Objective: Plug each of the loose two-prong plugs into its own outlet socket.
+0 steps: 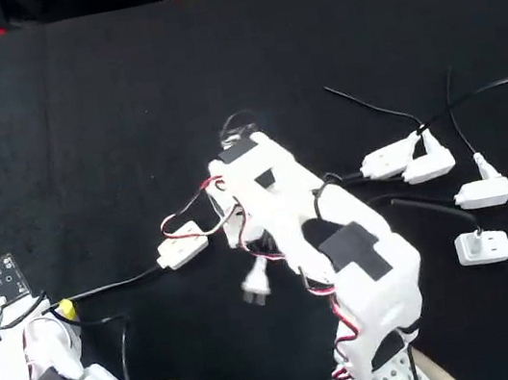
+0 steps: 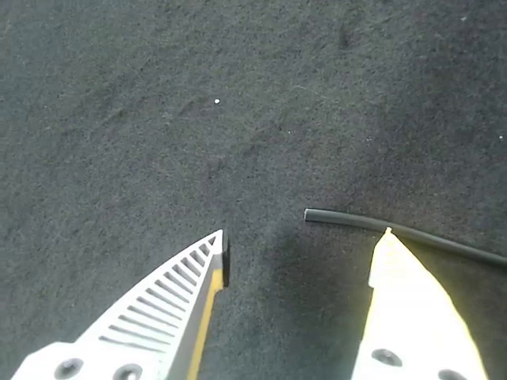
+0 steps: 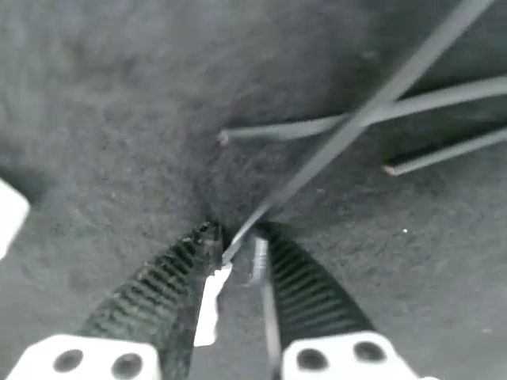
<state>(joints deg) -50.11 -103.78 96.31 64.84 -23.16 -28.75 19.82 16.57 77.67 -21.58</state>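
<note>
If labelled, white plug (image 1: 255,285) illegible.

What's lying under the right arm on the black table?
A white plug sticks out from under the right arm, with its prongs showing. Anything else beneath is covered by the arm.

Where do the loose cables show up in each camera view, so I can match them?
high view: cables fan out over the right side of the black cloth.
left wrist view: one cable end lies by a fingertip of the open left gripper.
right wrist view: several cross ahead of the right gripper, one pinched in it.
Shared landmark: the cloth.
</note>
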